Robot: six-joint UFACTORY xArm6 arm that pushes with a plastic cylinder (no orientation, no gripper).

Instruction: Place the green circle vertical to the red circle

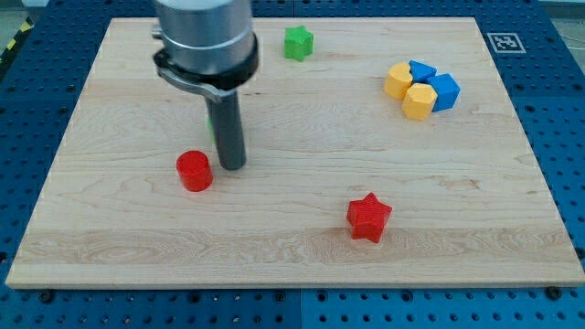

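The red circle [194,171] lies on the wooden board [302,265] left of centre. The green circle [211,126] is almost wholly hidden behind my rod; only a thin green sliver shows at the rod's left edge, above the red circle and a little to its right. My tip [231,166] rests on the board just right of the red circle, close to it, and just below the green sliver.
A green star [297,42] sits near the view's top centre. A red star [368,217] lies at lower right of centre. Two yellow blocks [419,101] and two blue blocks [444,91] are clustered at upper right.
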